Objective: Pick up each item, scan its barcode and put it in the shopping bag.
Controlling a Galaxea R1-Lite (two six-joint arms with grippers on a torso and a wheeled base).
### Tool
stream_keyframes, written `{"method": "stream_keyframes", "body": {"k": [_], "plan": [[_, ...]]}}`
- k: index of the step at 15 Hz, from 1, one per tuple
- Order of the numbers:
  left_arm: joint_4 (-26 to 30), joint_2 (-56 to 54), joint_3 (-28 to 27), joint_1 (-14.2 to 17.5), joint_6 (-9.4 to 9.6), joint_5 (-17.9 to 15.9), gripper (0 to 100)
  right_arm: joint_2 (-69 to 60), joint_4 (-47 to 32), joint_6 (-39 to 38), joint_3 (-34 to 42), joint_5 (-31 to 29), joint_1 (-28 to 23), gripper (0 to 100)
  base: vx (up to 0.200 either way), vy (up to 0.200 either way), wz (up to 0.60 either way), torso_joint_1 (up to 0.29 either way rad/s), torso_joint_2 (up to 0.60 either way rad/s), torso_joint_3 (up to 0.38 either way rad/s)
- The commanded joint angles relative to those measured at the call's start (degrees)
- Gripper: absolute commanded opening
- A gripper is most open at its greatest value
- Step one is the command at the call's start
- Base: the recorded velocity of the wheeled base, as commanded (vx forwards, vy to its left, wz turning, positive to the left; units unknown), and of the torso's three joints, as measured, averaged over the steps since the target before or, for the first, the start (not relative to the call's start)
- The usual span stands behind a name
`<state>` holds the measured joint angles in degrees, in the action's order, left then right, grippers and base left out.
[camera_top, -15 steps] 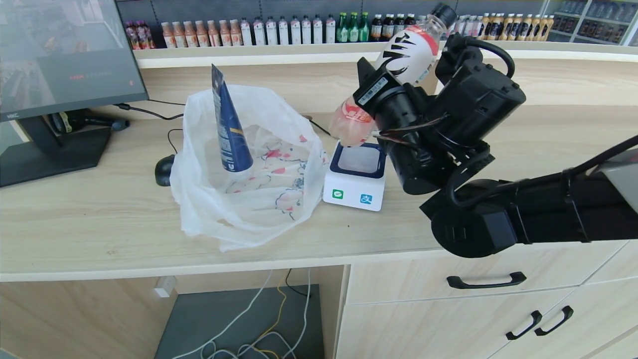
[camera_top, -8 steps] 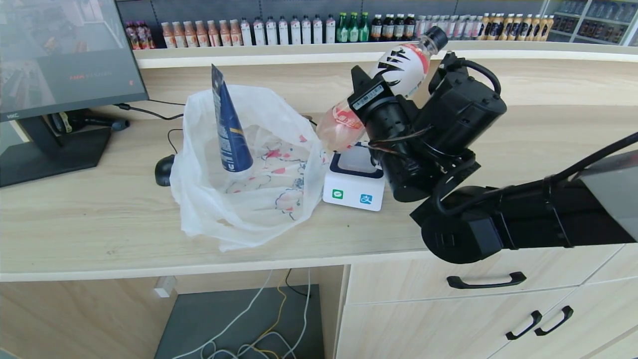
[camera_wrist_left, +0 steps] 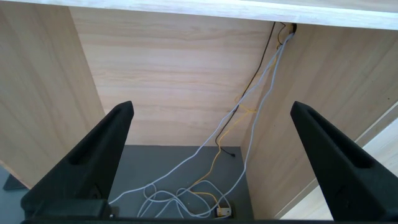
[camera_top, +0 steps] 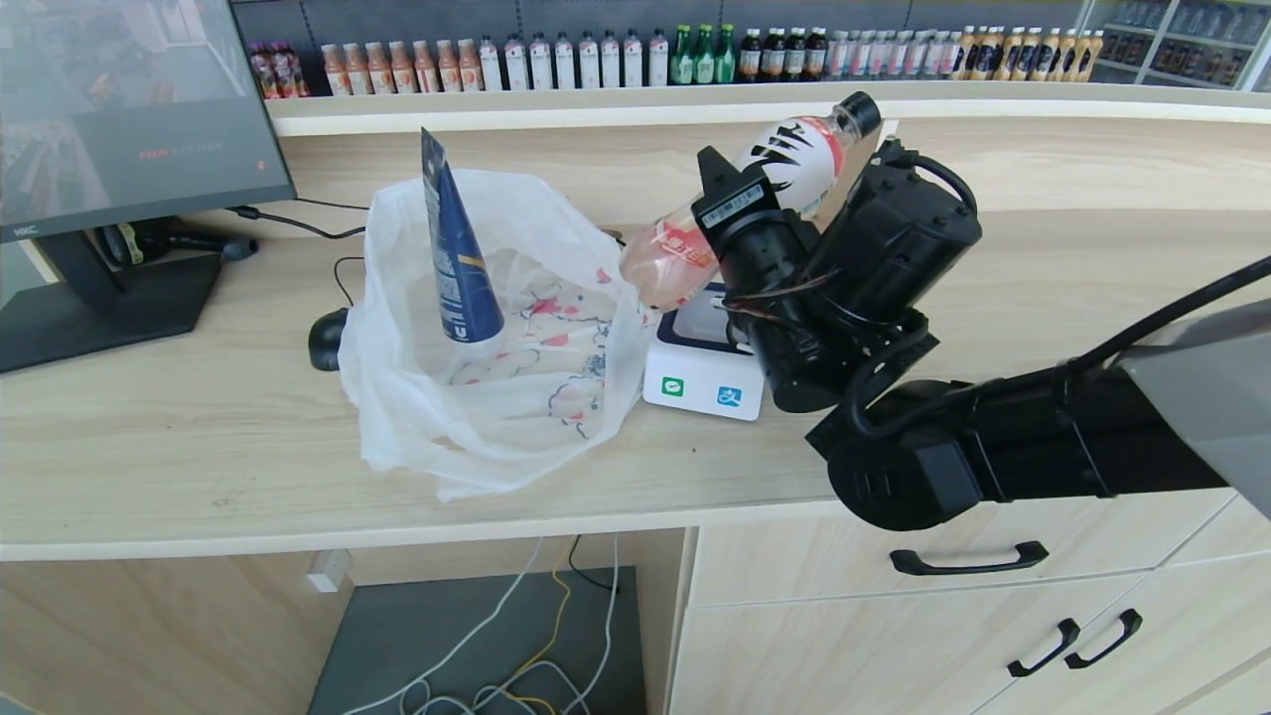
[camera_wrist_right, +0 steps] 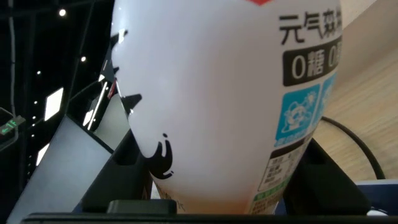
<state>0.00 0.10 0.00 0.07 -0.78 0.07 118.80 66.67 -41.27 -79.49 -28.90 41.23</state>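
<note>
Shop counter in pale wood, a row of drinks on the shelf behind, a monitor at the left. The bottle has come down and across from where it was a second ago. Back then its base hung over the scanner; now that base sits above the scanner's left edge, right at the rim of the bag. It lies flatter too, with the cap lower than before.

The right arm reaches in from the right along the counter front, wrist bent upward, and it has slid left with the bottle. The right gripper is clamped round the bottle's middle, base down toward the bag, cap up and away. The right wrist view has the white label hard against the lens, held between the dark fingers.

In the bag a blue tube stands upright, unmoved. The left gripper is in front of the counter, fingers wide apart, holding nothing, with cables on the floor beyond.
</note>
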Motion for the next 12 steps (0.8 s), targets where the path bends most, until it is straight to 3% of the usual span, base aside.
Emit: {"method": "stream_keyframes", "body": {"k": [1, 12], "plan": [[0.0, 0.0, 0.0, 0.0, -0.01, 0.0, 100, 0.1, 0.0, 0.0, 0.0, 0.0, 0.0, 0, 0.000, 0.000, 0.00, 0.000, 0.00, 0.000], [0.0, 0.0, 0.0, 0.0, -0.01, 0.0, 100, 0.2, 0.1, -1.9, 0.3, -0.5, -0.5, 0, 0.000, 0.000, 0.00, 0.000, 0.00, 0.000]]}}
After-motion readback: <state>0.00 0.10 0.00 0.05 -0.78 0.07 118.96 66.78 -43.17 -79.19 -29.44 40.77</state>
